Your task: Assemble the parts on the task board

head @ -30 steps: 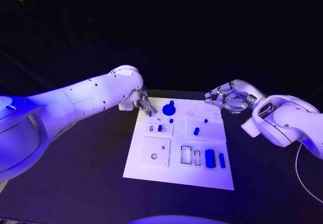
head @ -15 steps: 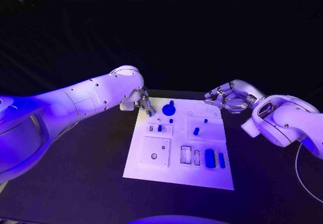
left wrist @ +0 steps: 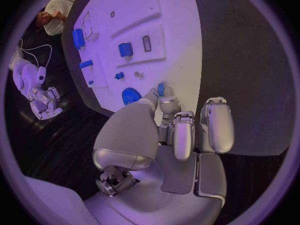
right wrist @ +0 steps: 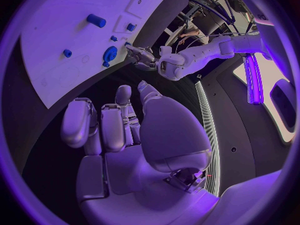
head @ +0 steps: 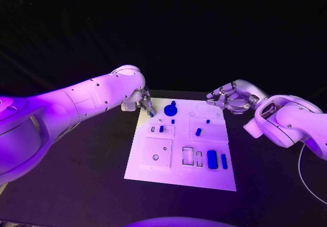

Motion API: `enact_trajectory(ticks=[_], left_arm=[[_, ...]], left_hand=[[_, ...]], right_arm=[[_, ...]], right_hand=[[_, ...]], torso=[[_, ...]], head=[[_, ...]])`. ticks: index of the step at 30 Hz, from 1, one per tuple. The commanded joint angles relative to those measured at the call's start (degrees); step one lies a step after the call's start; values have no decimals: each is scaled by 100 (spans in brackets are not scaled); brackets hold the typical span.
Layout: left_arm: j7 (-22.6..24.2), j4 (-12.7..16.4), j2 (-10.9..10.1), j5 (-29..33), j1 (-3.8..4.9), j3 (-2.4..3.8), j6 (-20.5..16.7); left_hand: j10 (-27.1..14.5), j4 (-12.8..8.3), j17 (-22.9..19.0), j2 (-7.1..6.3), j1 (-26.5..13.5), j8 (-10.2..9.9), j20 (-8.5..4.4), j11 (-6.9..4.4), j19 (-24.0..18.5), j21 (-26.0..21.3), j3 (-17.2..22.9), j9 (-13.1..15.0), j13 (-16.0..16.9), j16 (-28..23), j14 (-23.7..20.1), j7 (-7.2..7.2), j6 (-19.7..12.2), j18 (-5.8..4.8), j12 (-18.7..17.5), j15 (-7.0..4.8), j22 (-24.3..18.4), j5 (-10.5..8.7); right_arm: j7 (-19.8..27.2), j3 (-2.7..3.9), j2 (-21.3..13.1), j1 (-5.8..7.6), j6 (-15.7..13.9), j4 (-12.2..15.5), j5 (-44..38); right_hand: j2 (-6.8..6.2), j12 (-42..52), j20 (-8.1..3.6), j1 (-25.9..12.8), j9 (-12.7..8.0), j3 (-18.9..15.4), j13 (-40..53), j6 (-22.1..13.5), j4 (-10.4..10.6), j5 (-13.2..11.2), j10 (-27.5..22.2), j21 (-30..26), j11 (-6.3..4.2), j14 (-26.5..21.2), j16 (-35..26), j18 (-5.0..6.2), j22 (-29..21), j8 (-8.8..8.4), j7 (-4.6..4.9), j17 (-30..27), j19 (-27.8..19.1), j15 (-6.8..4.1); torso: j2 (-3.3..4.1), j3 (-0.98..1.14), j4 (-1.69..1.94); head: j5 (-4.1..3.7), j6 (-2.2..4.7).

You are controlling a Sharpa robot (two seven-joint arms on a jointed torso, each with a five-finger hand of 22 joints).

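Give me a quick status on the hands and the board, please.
Left hand pinches a small blue part at the task board's far corner. Right hand curled, empty, off the board. Nothing in the way.

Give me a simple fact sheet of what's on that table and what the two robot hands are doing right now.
Surface: black table
Task board: white plate, lying flat in the middle of the table
Parts: small blue pieces on the board, including a round gear-like part at the far end and two upright-looking bars near the front
Left hand: at the board's far left corner, a small blue part at its fingertips
Right hand: off the board's far right corner, fingers curled, holding nothing
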Motion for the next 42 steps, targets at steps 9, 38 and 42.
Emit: enact_trajectory(ticks=[9,38,42], left_arm=[[366,577,-342,225,-29,-14,-451],[952,2505,-1537,-367,-270,-92,-1044],[912,2490,-1544,-404,-305,-104,-875]], left_hand=[[142,-493,1510,-547,-371,174,8,-19,26,-27,1780,74,-22,14,603,0,13,10,-5,10,467,11],[328,-582,1510,-893,-560,269,-27,-59,102,76,2315,98,86,14,603,-53,108,-18,111,-21,583,1],[328,-582,1510,-893,-560,269,-27,-59,102,76,2315,98,86,14,603,-53,108,-18,111,-21,583,1]], right_arm=[[4,1,-16,-3,79,7,-52],[9,0,-39,-4,91,1,4],[10,0,-39,-5,93,-2,5]], right_hand=[[16,20,-9,35,6,-35,-10,-20,-1,32,-8,-19,-24,169,12,60,2,34,9,1,-9,27],[21,25,-10,37,7,-41,-8,-20,3,46,-5,-17,-24,169,7,59,7,35,9,-6,-5,27],[21,25,-10,37,7,-41,-8,-20,3,46,-5,-17,-24,169,7,59,7,35,9,-6,-5,27]], torso=[[-11,6,13],[-14,-10,21],[-14,-5,19]], head=[[-19,-7],[10,-30],[10,-33]])
